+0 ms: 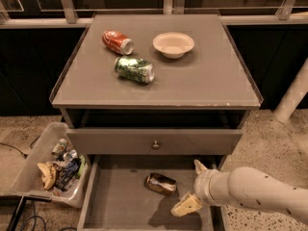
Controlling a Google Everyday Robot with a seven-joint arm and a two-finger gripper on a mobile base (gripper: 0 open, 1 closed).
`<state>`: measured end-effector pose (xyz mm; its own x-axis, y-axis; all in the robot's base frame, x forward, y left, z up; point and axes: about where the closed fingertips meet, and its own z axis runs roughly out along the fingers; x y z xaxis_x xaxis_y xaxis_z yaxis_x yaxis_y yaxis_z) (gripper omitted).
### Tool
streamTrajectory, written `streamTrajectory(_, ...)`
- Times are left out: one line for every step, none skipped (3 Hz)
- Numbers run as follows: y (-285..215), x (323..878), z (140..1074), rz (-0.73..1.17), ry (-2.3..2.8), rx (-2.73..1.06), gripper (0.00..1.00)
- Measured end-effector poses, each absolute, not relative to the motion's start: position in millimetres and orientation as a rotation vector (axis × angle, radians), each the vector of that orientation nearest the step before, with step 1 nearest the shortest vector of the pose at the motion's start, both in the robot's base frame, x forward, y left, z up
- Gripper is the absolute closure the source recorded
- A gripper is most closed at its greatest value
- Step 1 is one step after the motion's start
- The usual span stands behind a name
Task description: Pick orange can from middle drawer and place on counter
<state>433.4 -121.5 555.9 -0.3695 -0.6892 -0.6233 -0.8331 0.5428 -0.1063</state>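
Observation:
The orange can lies on its side on the bare bottom of the open middle drawer, right of its middle. My gripper hangs over the drawer's right part, just right of the can and apart from it. Its two cream fingers stand spread, one up by the drawer's right wall, one low over the bottom. It holds nothing. The counter is the grey cabinet top above, with raised rims.
On the counter lie a red can, a green can and a white bowl. A closed drawer front with a small knob sits above the open drawer. A clear bin of trash stands on the floor at left.

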Motion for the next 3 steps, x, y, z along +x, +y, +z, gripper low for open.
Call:
streamTrajectory(-121.5,433.4,555.9,0.3,2.159,-1.223,0.0)
streamTrajectory(-115.0,433.8,554.6,0.352,2.096,-1.25,0.0)
streamTrajectory(-105.4,442.1,548.9,0.469,1.96,-1.277,0.0)
